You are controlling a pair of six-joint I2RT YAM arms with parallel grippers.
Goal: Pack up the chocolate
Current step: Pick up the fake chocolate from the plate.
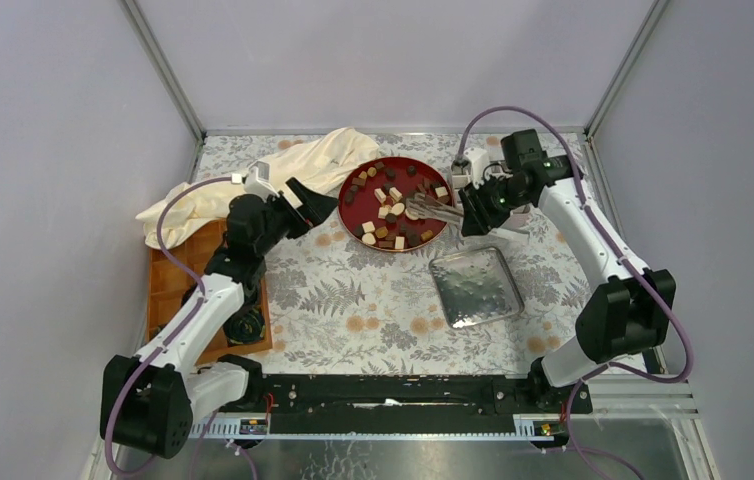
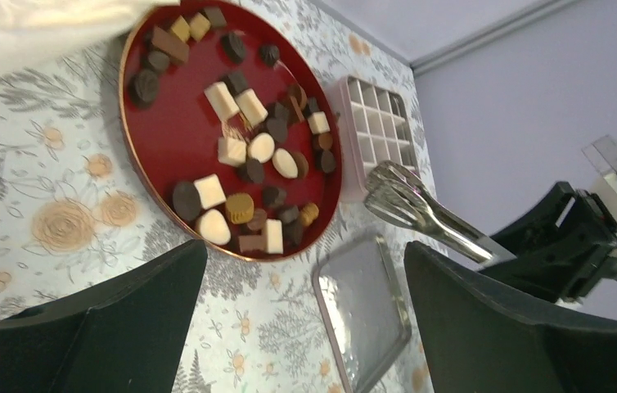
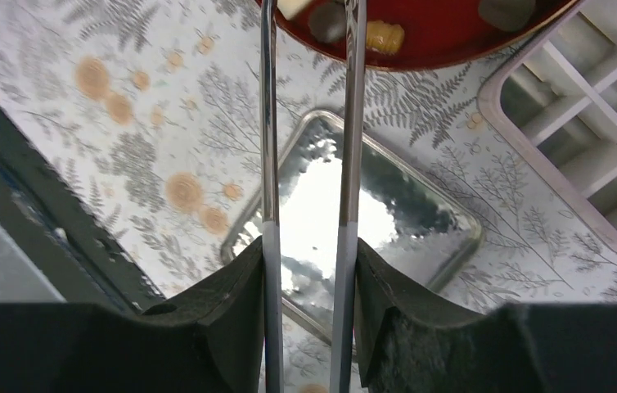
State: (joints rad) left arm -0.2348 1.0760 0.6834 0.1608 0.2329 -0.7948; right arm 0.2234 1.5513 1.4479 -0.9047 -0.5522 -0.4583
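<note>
Picking step: tongs (image 2: 420, 214) poised over the chocolate (image 2: 250, 106).
Clasped by the right gripper (image 3: 307, 262), blades seemingly apart and empty; one piece is to be pinched next.

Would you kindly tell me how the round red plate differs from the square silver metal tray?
The round red plate is circular, glossy red and carries the chocolate pieces; the square silver metal tray is squarish, mirror-bright and carries none. Both lie flat on the floral tablecloth.

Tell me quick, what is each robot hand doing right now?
Left gripper: open, holding nothing.
Right gripper: closed on the metal tongs.
</note>
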